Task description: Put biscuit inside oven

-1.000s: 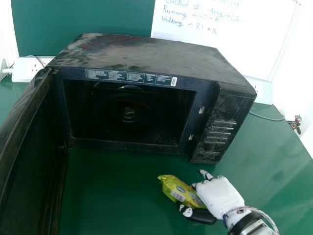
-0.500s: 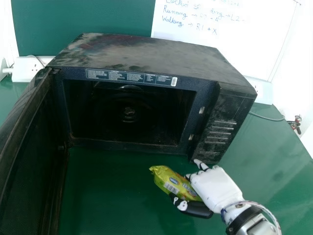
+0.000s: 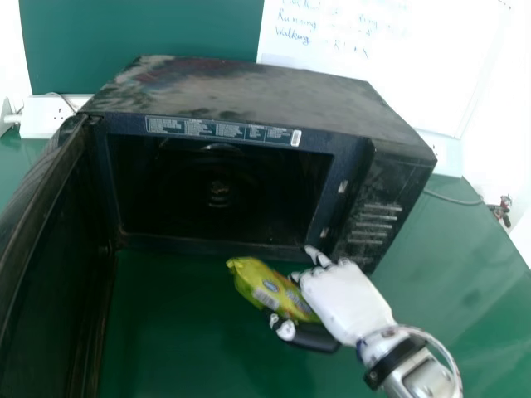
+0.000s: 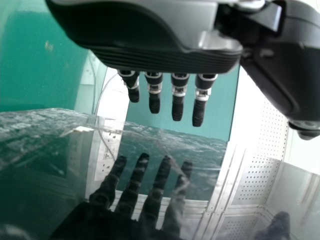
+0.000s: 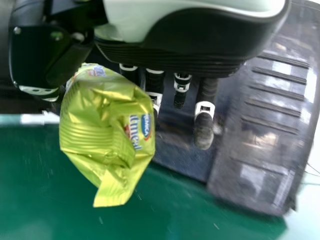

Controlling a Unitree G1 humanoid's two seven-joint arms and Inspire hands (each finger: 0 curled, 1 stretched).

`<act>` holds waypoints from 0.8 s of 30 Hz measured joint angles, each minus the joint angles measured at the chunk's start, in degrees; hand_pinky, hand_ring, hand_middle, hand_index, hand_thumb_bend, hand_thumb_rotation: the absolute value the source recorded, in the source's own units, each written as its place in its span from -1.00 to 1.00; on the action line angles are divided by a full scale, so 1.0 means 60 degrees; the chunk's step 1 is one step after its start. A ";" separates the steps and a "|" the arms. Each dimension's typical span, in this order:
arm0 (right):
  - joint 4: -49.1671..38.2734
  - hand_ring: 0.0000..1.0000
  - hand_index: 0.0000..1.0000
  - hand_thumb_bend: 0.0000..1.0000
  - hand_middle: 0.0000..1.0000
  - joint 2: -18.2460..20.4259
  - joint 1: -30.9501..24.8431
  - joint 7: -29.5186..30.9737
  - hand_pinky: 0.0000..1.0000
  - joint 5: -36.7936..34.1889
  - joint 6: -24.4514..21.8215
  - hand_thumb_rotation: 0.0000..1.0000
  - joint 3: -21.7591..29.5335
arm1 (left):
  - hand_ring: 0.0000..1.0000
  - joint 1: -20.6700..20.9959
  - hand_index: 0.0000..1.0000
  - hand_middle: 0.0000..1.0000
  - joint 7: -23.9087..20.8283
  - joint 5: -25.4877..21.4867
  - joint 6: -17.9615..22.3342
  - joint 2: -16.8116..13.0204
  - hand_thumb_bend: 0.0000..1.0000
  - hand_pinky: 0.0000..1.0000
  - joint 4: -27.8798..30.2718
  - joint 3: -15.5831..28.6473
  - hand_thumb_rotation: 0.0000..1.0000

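Place: a lab or test room, by the look of it, with a workbench set up for a robot
Whiteboard (image 3: 390, 91): leaning or mounted behind the oven, handwritten lines and arrows in blue marker
Oven (image 3: 249, 91): a dusty black microwave on the table, door open, standing as a test piece might
Table (image 3: 182, 315): broad, plain green top
Backdrop (image 3: 149, 29): flat green panel, wall or partition, cannot tell which
Socket boxes: one white (image 3: 48, 120) at the oven's left, another (image 3: 446, 157) at its right, cable (image 3: 452, 199) nearby
Perforated panels (image 4: 257, 175): white, in the left wrist view
Right hand (image 3: 344, 303): a robot's, white and black, over the table
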State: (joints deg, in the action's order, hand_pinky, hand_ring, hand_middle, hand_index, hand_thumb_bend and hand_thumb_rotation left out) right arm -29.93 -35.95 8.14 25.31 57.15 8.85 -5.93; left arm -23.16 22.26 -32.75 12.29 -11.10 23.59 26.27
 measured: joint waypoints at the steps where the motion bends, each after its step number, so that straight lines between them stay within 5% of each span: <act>1: 0.0060 -0.20 0.04 0.00 -0.03 0.0038 0.0119 -0.0021 -0.69 0.0001 0.0020 -1.00 -0.0047 | 0.40 0.0004 0.70 0.55 0.0003 0.0001 0.0009 0.0008 0.95 0.02 -0.0002 -0.0001 1.00; 24: 0.2306 -0.12 0.01 0.00 -0.11 0.1419 0.2841 -0.0183 -0.71 0.0741 -0.0664 -1.00 -0.1352 | 0.39 -0.0070 0.63 0.54 0.0077 0.0018 0.0142 0.0100 0.95 -0.09 -0.0068 -0.0008 1.00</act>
State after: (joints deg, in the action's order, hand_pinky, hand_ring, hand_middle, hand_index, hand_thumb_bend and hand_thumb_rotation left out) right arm -16.10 -27.44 25.19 24.21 61.59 4.86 -14.05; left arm -23.58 22.73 -32.64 13.14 -10.50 23.18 26.22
